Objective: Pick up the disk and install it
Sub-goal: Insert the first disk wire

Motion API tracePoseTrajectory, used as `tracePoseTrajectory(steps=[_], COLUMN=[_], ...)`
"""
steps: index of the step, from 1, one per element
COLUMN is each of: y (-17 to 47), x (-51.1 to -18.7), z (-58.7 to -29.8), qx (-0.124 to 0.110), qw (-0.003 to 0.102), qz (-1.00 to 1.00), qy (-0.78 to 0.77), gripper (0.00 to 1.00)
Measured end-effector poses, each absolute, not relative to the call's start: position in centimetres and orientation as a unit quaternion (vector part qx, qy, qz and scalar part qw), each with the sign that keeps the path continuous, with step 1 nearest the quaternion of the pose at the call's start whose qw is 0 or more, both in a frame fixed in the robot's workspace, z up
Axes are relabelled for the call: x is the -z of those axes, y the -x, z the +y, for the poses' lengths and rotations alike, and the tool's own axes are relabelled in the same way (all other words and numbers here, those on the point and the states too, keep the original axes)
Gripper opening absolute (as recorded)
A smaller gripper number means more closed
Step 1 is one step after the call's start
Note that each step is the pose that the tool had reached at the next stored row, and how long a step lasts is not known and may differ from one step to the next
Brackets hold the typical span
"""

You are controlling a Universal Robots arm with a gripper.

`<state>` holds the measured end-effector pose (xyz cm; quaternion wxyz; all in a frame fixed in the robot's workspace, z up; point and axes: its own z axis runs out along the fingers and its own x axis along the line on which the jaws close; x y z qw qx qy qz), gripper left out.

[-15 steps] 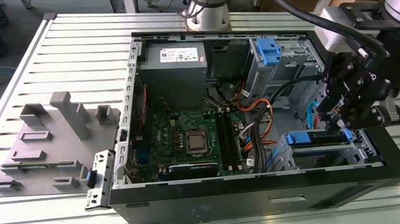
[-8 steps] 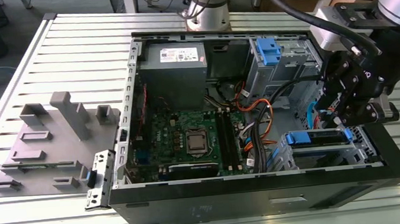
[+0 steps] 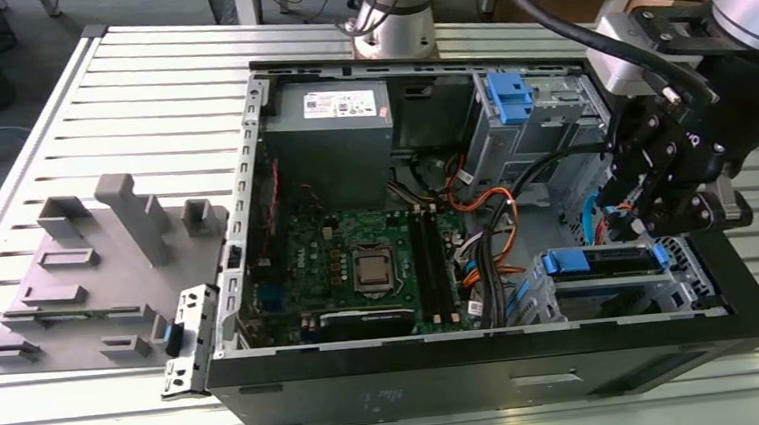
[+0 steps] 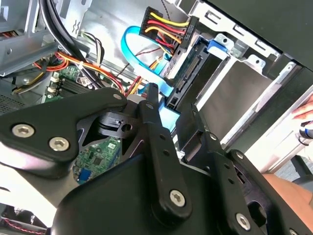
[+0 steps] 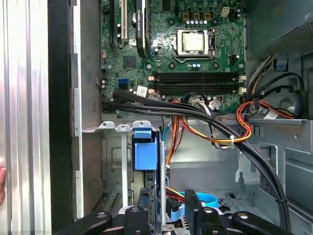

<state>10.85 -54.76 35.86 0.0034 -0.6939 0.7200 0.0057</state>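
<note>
Pincer (image 3: 676, 224) hangs over the open computer case (image 3: 497, 365) at the exterior view's right. Its fingers (image 5: 145, 208) are spread: in the first wrist view, wires and a blue cable (image 5: 209, 199) show through the gap, and it pinches nothing. The disk (image 3: 603, 261) sits in the lower drive bay just beneath it, its blue carrier end facing the motherboard (image 5: 195, 49). The second wrist view adds a black connector (image 4: 182, 73) with red, yellow and black wires at the disk's rear edge. The exterior view takes in the slatted table (image 3: 143, 79), a grey fixture plate (image 3: 91, 283), the other blue carrier (image 3: 508, 95) and the power supply (image 3: 334, 140). The print on its white label (image 3: 343, 103) is too small to read.
</note>
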Motion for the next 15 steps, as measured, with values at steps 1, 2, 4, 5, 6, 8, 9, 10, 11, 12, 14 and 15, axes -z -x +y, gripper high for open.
tracePoseTrajectory(steps=[1,2,4,5,6,8,9,10,11,12,14,15], y=[-10.94,-11.05,-11.32,-11.44,-11.54,-11.66,-11.68,-11.68,-11.69,-11.71,-11.71,-11.71], x=[-35.85,-35.84,-35.79,-35.77,-35.75,-35.68,-35.64,-35.62,-35.58,-35.52,-35.44,-35.42], z=[-54.75,-54.73,-54.70,-54.69,-54.68,-54.67,-54.67,-54.67,-54.67,-54.67,-54.67,-54.67], qx=[-0.006,-0.006,-0.006,-0.006,-0.006,-0.006,-0.006,-0.005,-0.005,-0.005,-0.004,-0.004], qw=[0.003,0.003,0.003,0.003,0.003,0.003,0.003,0.003,0.003,0.003,0.002,0.002], qz=[0.720,0.720,0.720,0.720,0.720,0.720,0.720,0.720,0.720,0.720,0.720,0.720], qy=[0.694,0.694,0.694,0.694,0.694,0.694,0.694,0.694,0.694,0.694,0.694,0.694], gripper=[0.42,0.42,0.42,0.42,0.42,0.42,0.42,0.42,0.42,0.42,0.42,0.42])
